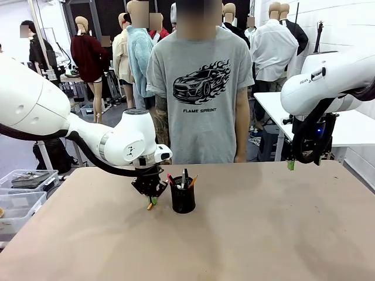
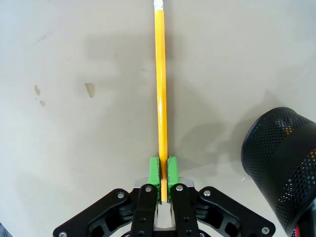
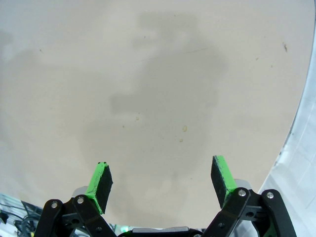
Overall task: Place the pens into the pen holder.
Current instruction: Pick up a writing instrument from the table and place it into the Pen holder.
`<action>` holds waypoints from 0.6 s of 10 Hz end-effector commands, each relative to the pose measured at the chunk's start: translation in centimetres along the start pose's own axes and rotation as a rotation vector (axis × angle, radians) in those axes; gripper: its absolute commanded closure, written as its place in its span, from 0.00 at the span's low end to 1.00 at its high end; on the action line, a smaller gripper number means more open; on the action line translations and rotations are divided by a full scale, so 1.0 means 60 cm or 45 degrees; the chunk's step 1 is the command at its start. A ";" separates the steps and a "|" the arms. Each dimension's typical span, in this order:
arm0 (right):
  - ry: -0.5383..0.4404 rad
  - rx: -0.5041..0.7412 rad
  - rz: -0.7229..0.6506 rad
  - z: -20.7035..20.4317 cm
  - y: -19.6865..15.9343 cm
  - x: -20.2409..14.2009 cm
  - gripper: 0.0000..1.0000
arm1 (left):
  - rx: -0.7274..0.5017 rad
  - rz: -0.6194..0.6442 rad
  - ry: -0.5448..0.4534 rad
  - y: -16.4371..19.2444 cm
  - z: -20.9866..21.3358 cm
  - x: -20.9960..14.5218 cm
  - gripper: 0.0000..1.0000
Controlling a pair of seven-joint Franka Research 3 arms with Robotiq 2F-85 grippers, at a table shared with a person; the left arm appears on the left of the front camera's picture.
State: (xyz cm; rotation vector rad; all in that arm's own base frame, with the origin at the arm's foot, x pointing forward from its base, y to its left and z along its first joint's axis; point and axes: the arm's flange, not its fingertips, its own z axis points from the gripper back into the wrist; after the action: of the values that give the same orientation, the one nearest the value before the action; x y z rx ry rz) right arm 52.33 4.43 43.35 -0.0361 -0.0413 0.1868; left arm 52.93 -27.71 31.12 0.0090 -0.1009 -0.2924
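- The left gripper (image 2: 161,172) is hanging low over the table (image 1: 263,234), its green pads (image 2: 154,170) clenching one end of the yellow pencil (image 2: 160,89).
- In the left wrist view the pencil is running straight away from the jaws along the table top, with its pale eraser end farthest from them. Whether it is touching the surface or riding just above it cannot be told.
- The pen holder (image 1: 183,201), a black mesh cup, is standing upright just beside that gripper, on its right in the front view and apart from the pencil.
- Other pens (image 1: 185,177) are already standing in the cup. A red end, two dark ones and an orange one seem to be poking above the rim, so that makes at least four, though they are too small to be sure.
- The right gripper (image 3: 162,180) is hovering over bare table near the far right edge, well away from the cup, with its jaws spread wide and gripping nothing.
- A person (image 1: 199,88) in a grey T-shirt with a car print is standing at the far side, directly behind the cup.
- Two clear plastic bins (image 1: 23,193) are sitting off the table's left edge, and a white table (image 1: 351,126) is standing behind the right arm.
- A few small marks (image 2: 89,90) are spotting the table beside the pencil.
- Counted: one cup, one pencil in the grip, two grippers, one person at the table.
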 end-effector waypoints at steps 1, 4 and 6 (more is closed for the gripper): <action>0.007 -0.001 0.000 -0.001 0.000 0.000 0.00 | -0.064 0.064 -0.088 0.043 0.038 -0.016 1.00; 0.007 -0.001 0.000 -0.001 0.000 0.000 0.00 | -0.171 0.119 -0.285 0.116 0.084 -0.049 1.00; 0.007 -0.001 0.000 -0.001 0.000 0.000 0.00 | -0.281 0.036 -0.539 0.145 0.096 -0.062 1.00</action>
State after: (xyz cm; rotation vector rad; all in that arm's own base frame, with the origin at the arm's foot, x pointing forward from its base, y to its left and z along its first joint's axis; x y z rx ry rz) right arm 52.34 4.39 43.35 -0.0360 -0.0413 0.1860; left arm 52.74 -19.29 37.79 -0.1836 -0.4046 -0.1925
